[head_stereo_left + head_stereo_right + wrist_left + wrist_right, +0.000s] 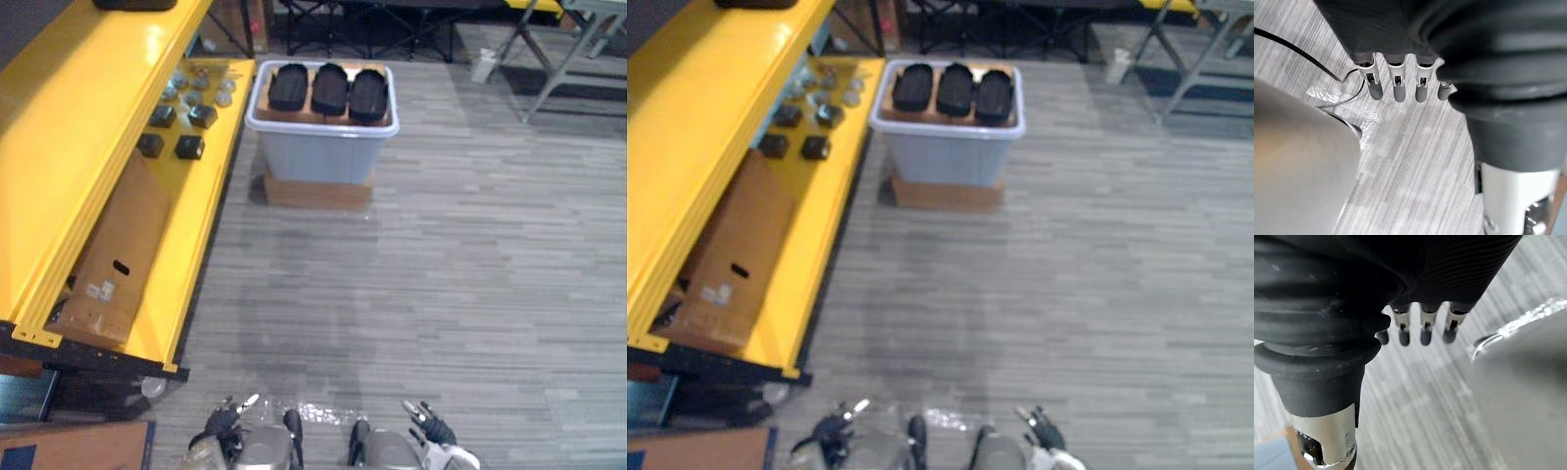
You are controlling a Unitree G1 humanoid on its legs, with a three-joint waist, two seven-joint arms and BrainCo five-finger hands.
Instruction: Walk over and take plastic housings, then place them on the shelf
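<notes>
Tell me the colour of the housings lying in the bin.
Black; the plastic housings show best in the left eye view, in the pale grey bin.

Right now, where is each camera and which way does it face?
Left eye view: head, looking down at yellow shelf, bin of plastic housings; left hand, right hand at bottom.
Right eye view: same scene, slightly offset.
Left wrist view: along left hand's straight fingers to floor.
Right wrist view: likewise, right hand's.
</notes>
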